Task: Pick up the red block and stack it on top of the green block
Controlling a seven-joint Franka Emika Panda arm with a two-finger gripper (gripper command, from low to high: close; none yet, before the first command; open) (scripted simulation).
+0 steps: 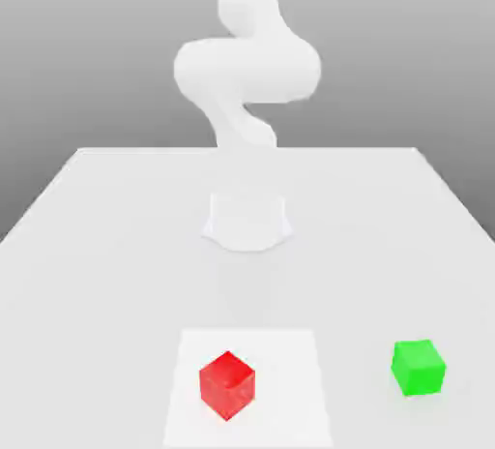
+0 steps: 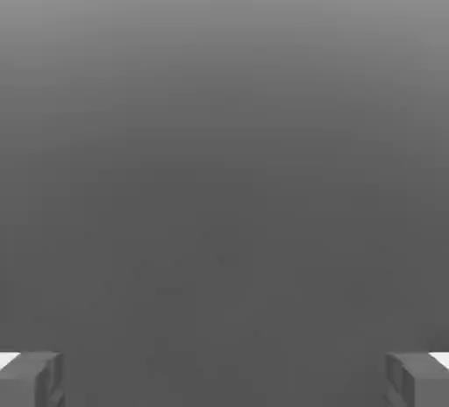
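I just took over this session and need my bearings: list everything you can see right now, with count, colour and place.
red block: one, red, on the table near the front edge, sitting on a paler square patch.
green block: one, green, on the table toward the exterior view's right of the red block, apart from it.
pale square patch: one, lighter white, under the red block.
table: one, white, flat, spanning the scene.
arm: one, white, rising from the far middle of the table.
gripper: one, grey fingertips set wide apart, open, nothing between them.
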